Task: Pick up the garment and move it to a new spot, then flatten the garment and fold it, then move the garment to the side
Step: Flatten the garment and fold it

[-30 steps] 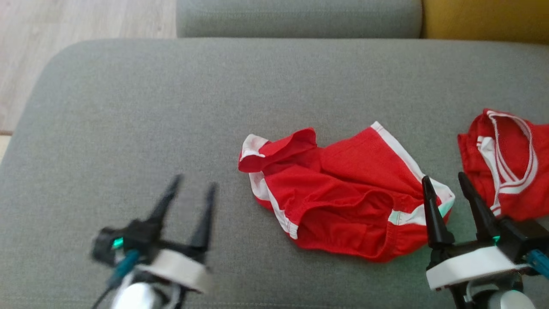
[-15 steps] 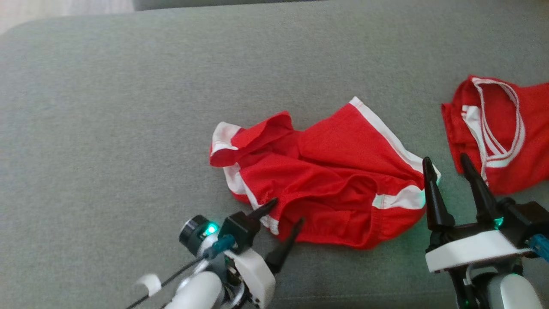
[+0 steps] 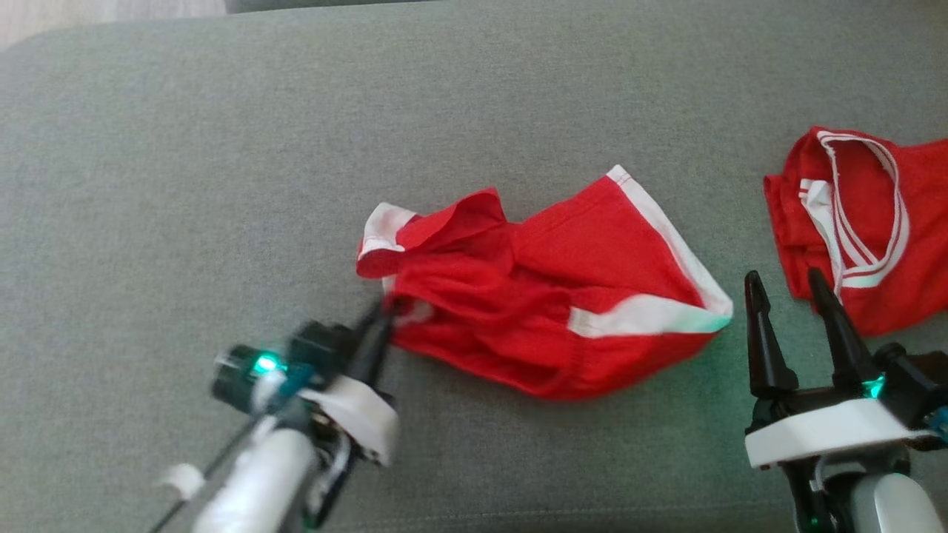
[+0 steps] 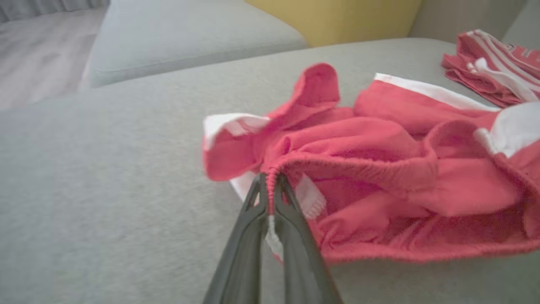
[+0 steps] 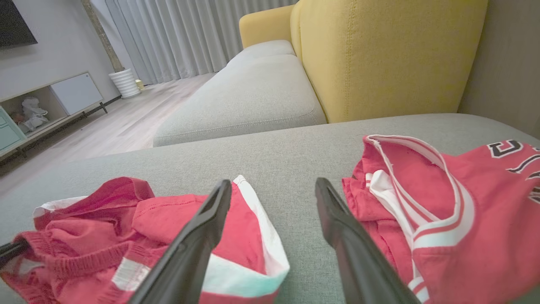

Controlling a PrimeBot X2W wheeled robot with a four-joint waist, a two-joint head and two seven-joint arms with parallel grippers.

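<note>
Garment [image 3: 548, 296]: red shorts w/ white trim, lying crumpled approx. at ctr of the grey sofa cushion [image 3: 222, 148]. Its elastic waistband edge is being pinched by the left gripper [image 4: 268, 180] at the garment's left end; the fingers [image 4: 247, 240] are being pressed together on the hem. The right gripper [image 3: 784, 275] is being held just beside the garment's right corner, apart from it; its fingers [image 5: 190, 245] are being held spread, w/ nothing between them.

Handling: fabric is being rated light, soft and limp, so no shape is being expected once lifted; from one hold pt it is likely to hang and bunch. The waistband is being rated the firmest hold pt; a 2nd hold at the opposite waistband corner is being advised for flattening.

Visibility: the left gripper is being blurred in head view, so its finger gap is being read from the left wrist view. No. of fabric layers being pinched cannot be told. Leg openings are being hidden by folds. A second red garment [image 3: 859, 222], w/ white stripes, is being cut off at the right edge of head view.
</note>
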